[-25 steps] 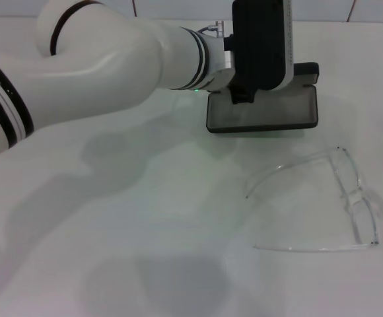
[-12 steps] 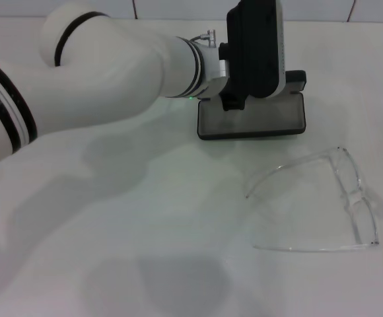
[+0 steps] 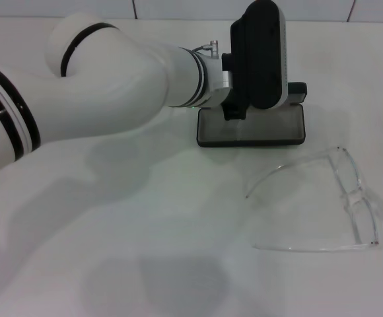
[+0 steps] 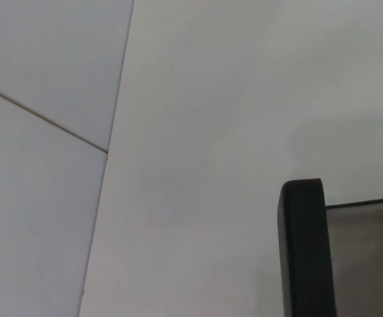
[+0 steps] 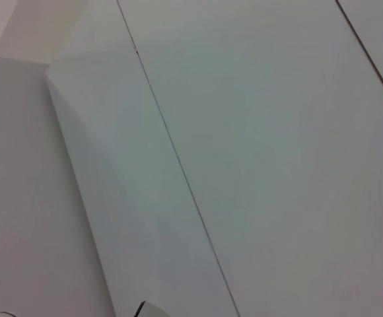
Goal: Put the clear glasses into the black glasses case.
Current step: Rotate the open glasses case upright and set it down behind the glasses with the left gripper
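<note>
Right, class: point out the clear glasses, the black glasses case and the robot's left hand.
clear glasses (image 3: 358, 198), head view, on the lens bridge.
black glasses case (image 3: 257, 125), head view, on the grey lining of the open tray.
left hand (image 3: 264, 56), head view, on its black housing above the case.

left end effector (image 3: 261, 99) fingers hidden; black glasses case (image 3: 252, 125) lid behind it

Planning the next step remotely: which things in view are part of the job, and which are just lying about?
Job: clear glasses, lying on the table; black glasses case, open, beyond them; left gripper over the case.

Lying about: nothing else shows on the white table. Right arm out of the head view.
</note>
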